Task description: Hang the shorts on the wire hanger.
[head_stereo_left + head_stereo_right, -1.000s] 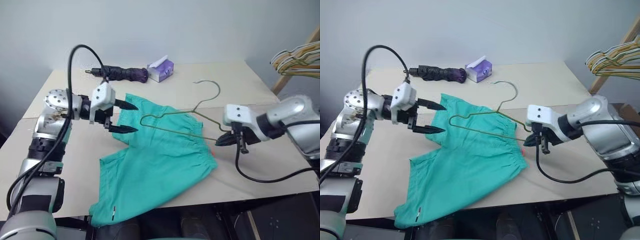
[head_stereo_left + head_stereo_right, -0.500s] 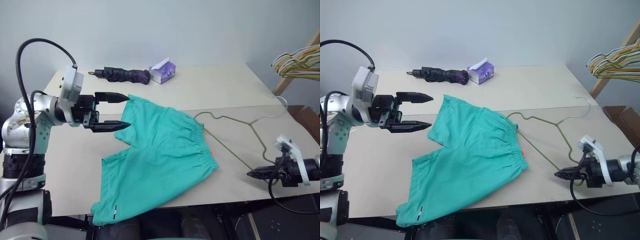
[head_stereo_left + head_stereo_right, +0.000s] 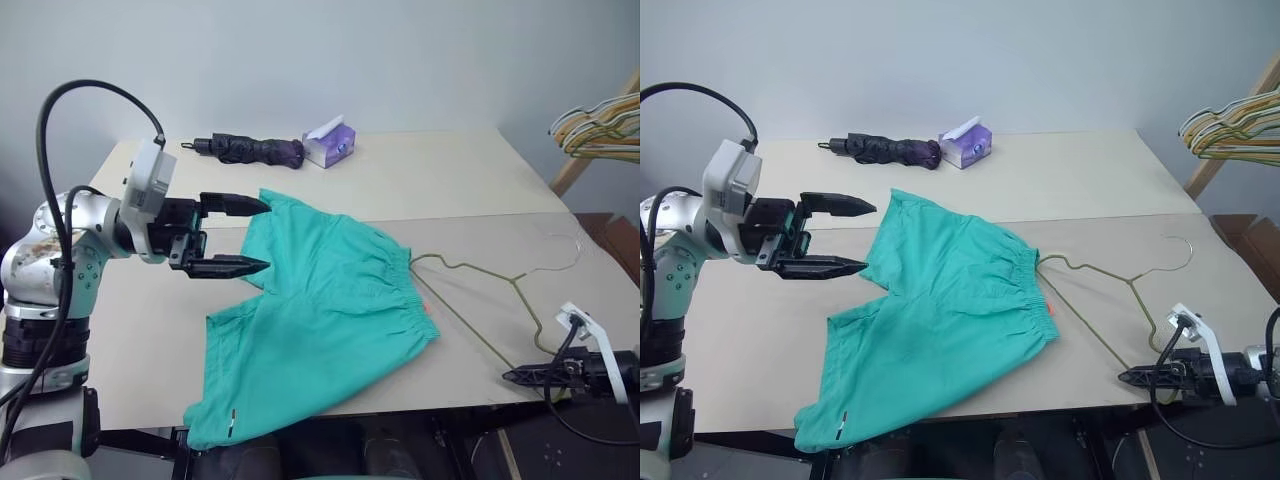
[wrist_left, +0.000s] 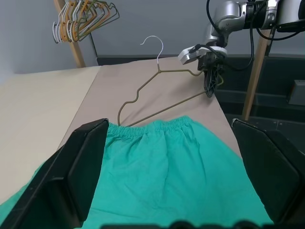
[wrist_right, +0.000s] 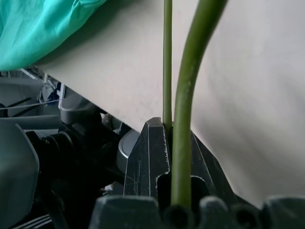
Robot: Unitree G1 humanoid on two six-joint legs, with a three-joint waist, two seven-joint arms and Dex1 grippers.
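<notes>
- Risk one: right gripper (image 3: pixel 1130 377) pinches the wire hanger (image 3: pixel 1110 300) by one corner only, off the table (image 3: pixel 450 170) edge; thin round wire could twist or slip between the clamped fingers once it's lifted.
- Hanger lies flat on the table beside the shorts (image 3: pixel 320 310), its far shoulder end just touching the waistband, hook pointing away from them.
- Risk two: threading a leg or the waistband over a flat-lying wire looks hard; the wire tip may snag the gathered elastic and drag the whole garment instead of sliding in.
- Left gripper (image 3: pixel 250 236) hovers with fingers spread wide and empty, over the shorts' far-left leg. A shallow pinch would likely grab one layer only and let the fabric sag.
- Risk three: lower leg hem of the shorts already hangs over the near table edge; any pull toward that edge may drop them off.
- Materials: shorts are teal, soft, matte, wrinkled, with an orange tag at the waistband; hanger is thin, olive, rigid, triangular with a curved hook; tabletop is smooth beige board.
- Folded umbrella (image 3: pixel 250 150) and tissue pack (image 3: pixel 330 143) sit well behind the shorts, out of the way.
</notes>
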